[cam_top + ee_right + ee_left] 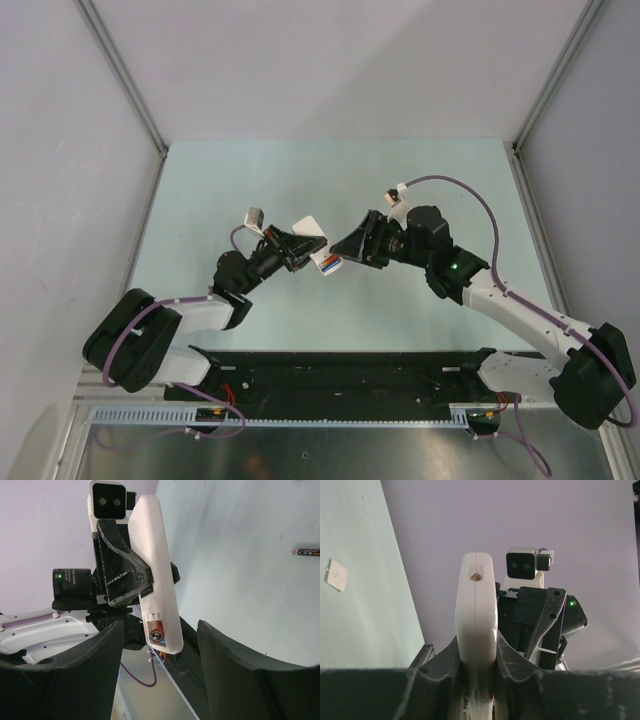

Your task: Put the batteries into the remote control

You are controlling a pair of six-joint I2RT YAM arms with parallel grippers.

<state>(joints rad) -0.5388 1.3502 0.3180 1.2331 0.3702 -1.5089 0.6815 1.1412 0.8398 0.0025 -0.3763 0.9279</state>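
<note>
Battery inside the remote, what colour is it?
The battery in the remote is red, with a silvery tip. The right wrist view shows it best.

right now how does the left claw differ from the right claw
The left claw is shut on the remote, while the right claw is open and holds nothing. The left claw clamps the remote's body and holds it up. The right claw only points at the remote's battery end without gripping it. Both are black, raised off the table, and face each other.
</note>
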